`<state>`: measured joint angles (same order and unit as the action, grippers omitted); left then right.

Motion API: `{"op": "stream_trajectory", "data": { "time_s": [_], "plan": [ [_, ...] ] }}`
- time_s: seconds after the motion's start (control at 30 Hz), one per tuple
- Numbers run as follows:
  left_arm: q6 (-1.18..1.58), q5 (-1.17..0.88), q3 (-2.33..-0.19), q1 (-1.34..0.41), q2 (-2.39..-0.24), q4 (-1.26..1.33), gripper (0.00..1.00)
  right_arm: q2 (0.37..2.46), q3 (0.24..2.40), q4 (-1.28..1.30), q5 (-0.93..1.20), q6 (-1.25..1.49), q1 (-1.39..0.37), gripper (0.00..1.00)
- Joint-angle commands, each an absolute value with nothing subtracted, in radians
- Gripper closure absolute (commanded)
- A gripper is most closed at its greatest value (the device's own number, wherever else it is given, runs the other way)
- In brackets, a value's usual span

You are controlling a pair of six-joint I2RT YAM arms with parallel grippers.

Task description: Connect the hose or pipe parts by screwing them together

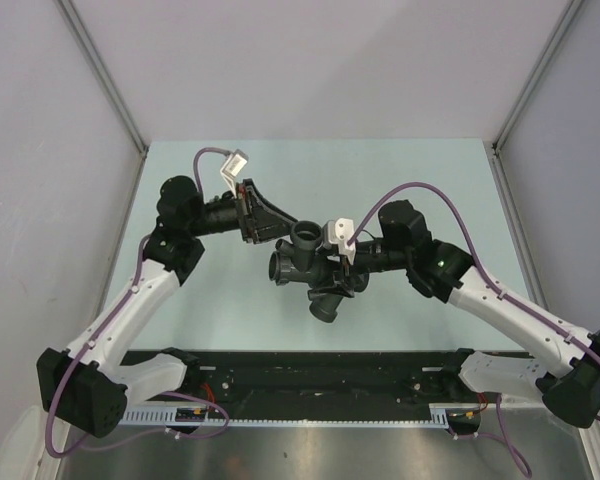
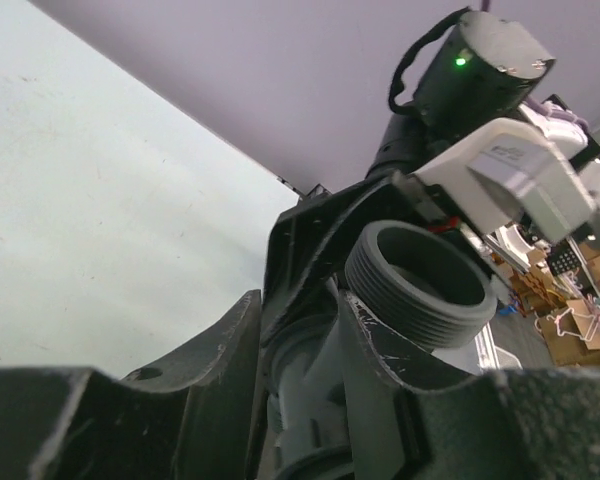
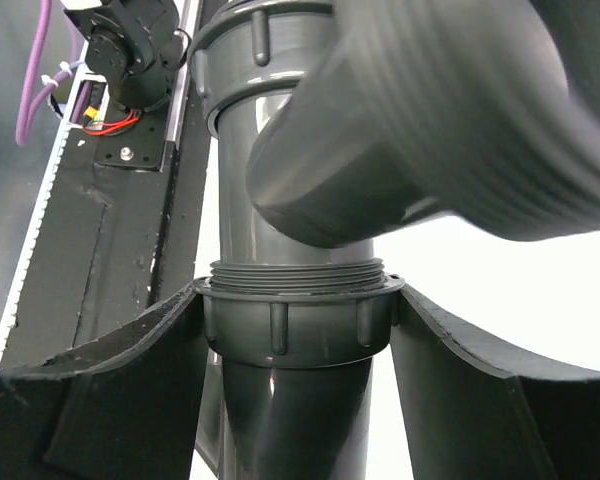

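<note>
We count two arms, left (image 1: 130, 300) and right (image 1: 510, 305), and two dark grey pipe parts: a branched fitting (image 1: 302, 262) and a short tube (image 1: 325, 303). Both parts sit together between the grippers, over the middle of the table (image 1: 410, 180). From above we make out three round ends on them, one facing up, one to the left and one toward the near edge. One purple cable (image 1: 425, 190) runs along each arm.

The right gripper (image 1: 348, 275) is more than half open, and both its fingers (image 3: 110, 390) press against a ribbed collar (image 3: 295, 325) on the pipe, with threads showing just above that collar.

The left gripper (image 1: 280, 228) stands partly open, its fingertips beside a threaded port (image 2: 420, 275). We cannot tell whether it grips the part or not.

Grey walls (image 1: 40, 150) close the left, back and right sides, and a black rail (image 1: 320, 375) runs along the near edge. The pipes are well apart from all of these. The two wrists meet almost nose to nose, so the tightest spot is between the grippers themselves.
</note>
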<state>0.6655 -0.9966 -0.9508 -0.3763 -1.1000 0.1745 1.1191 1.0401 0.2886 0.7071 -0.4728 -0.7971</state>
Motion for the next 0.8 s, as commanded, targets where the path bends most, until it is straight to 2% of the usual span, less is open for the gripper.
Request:
{"op": "stream_trajectory", "data": {
  "time_s": [0.0, 0.77],
  "plan": [
    [0.692, -1.069, -1.015, -0.38, -1.101, 0.233, 0.58, 1.123, 1.071, 0.262, 0.667, -0.477, -0.799, 1.0],
    [0.649, -1.123, -0.893, -0.499, -1.034, 0.235, 0.55, 1.104, 1.072, 0.115, 0.488, -0.385, -0.704, 1.0]
  ]
}}
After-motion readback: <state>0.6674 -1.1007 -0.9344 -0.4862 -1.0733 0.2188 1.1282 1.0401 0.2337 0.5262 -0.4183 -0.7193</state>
